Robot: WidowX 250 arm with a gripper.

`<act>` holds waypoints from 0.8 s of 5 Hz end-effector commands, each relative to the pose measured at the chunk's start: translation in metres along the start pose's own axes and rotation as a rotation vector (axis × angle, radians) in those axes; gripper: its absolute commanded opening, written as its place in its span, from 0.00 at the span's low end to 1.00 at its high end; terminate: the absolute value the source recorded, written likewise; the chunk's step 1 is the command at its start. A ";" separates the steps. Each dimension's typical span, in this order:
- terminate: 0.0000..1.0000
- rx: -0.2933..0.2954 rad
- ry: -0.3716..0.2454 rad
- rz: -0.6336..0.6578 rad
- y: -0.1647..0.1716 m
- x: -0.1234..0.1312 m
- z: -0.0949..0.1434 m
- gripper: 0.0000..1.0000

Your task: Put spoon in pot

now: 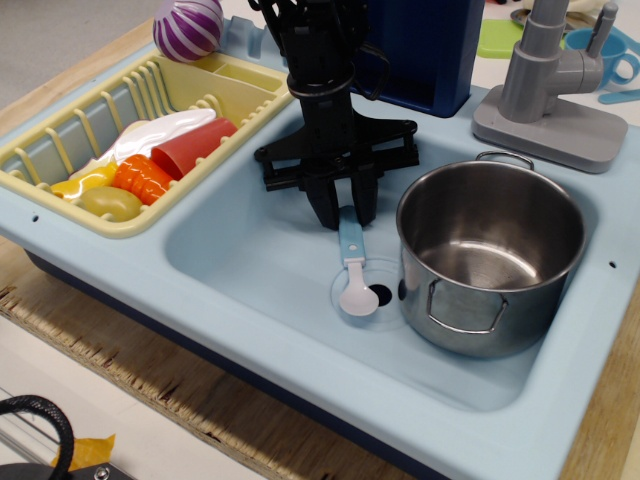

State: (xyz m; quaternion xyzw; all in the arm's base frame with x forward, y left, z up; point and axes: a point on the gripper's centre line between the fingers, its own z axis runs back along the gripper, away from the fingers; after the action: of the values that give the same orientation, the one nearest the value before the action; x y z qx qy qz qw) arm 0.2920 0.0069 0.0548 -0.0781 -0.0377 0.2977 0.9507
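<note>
gripping the spoon [351, 266] by its blue handle, the gripper [341, 217] is holding it on the sink floor just beside the pot [490, 255], by the drain; lifting should be clearing the rim before releasing.

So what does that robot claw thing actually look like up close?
The gripper is matte black all over: a wide flat crossbar with slotted cut-outs carrying two stubby, tapering fingers. Above it rises a narrower black column of stacked ring-like sections, with a black cable looping off its side. No markings or labels are visible.

blue-white spoon [352, 268], silver pot [489, 254]
</note>
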 end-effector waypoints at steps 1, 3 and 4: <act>0.00 0.043 -0.002 0.008 0.013 -0.005 -0.001 0.00; 0.00 0.142 -0.053 -0.023 0.015 0.011 0.047 0.00; 0.00 0.150 -0.131 -0.004 0.015 0.009 0.074 0.00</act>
State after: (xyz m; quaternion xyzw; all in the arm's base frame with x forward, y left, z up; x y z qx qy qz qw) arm 0.2775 0.0312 0.1227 0.0201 -0.0606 0.3072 0.9495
